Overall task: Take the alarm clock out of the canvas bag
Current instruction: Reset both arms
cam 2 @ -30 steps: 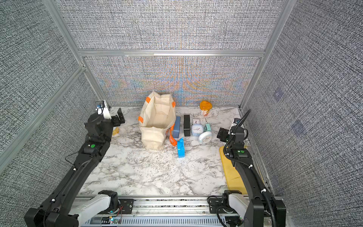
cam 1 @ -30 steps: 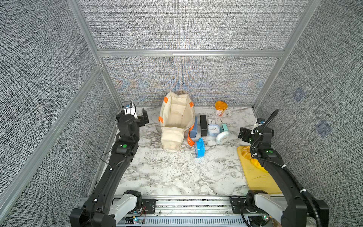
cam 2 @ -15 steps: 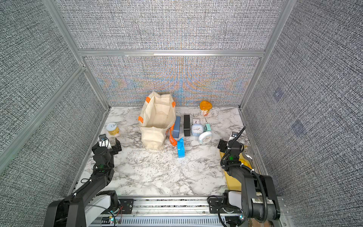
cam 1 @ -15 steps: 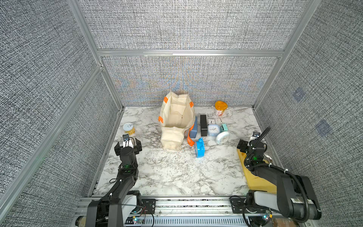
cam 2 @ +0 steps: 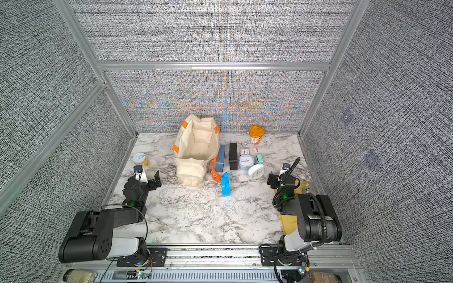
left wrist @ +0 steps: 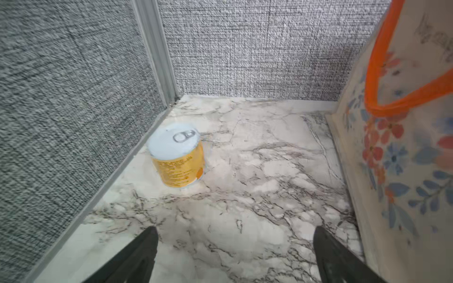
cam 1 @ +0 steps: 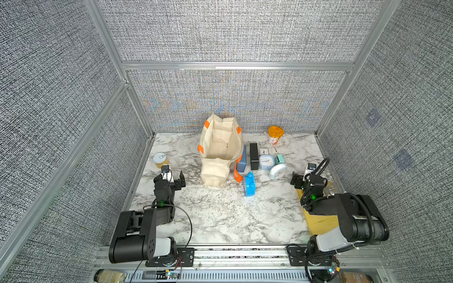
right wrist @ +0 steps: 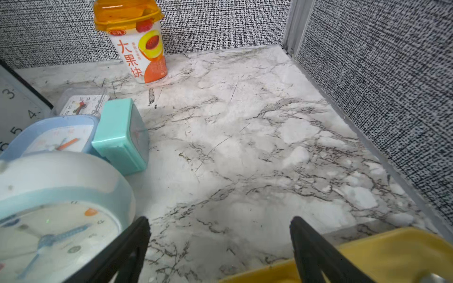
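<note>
The canvas bag (cam 1: 220,149) (cam 2: 196,147) stands upright at the back middle with its mouth open; only cream fabric shows inside it. Its flowered side fills the edge of the left wrist view (left wrist: 404,147). Several alarm clocks lie on the marble just right of the bag: a blue one (cam 1: 248,183), a round white one (cam 1: 277,171) (right wrist: 54,210), a pale-blue square one (cam 1: 266,162) and a small teal one (cam 1: 279,159) (right wrist: 122,134). My left gripper (cam 1: 172,178) (left wrist: 235,231) is open and empty, left of the bag. My right gripper (cam 1: 302,180) (right wrist: 219,220) is open and empty beside the round white clock.
A yellow can (cam 1: 160,159) (left wrist: 176,154) stands by the left wall. An orange-lidded cup (cam 1: 275,134) (right wrist: 137,41) stands at the back right. A black clock (cam 1: 254,156) and a grey-blue box (cam 1: 241,162) lie beside the bag. A yellow tray (cam 1: 316,220) lies under the right arm.
Both arms have folded back from the rear of the table toward the front rail, and the grippers now sit lower and nearer. Both have stayed open; the bag and clocks have not moved.
</note>
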`<act>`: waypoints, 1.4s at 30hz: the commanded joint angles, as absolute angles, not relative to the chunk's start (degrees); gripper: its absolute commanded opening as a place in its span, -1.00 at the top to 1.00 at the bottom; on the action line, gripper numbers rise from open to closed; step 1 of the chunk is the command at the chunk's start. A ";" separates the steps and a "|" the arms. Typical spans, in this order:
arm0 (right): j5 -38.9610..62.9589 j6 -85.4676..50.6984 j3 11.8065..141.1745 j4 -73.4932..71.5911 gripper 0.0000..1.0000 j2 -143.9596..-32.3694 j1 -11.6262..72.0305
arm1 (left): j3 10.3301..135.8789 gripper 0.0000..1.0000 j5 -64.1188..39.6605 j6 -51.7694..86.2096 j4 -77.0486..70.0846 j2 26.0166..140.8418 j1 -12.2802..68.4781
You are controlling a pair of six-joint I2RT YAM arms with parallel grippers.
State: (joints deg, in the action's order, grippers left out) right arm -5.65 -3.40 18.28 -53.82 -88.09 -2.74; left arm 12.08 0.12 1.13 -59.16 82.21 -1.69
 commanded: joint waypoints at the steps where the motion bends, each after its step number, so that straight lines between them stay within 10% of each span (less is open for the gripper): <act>1: -5.79 -2.51 18.20 -59.02 -0.90 -88.31 -2.51 | 9.89 -0.99 -5.71 -2.02 -77.58 88.04 -1.74; 42: -5.80 -2.54 18.15 -59.02 -0.98 -88.42 -2.42 | 9.89 -0.99 -5.36 -1.67 -78.07 88.81 -1.67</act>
State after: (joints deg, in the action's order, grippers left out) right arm -5.69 -2.72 18.24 -57.23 -88.38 -2.50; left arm 9.85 -4.69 -1.52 -76.60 88.71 -1.69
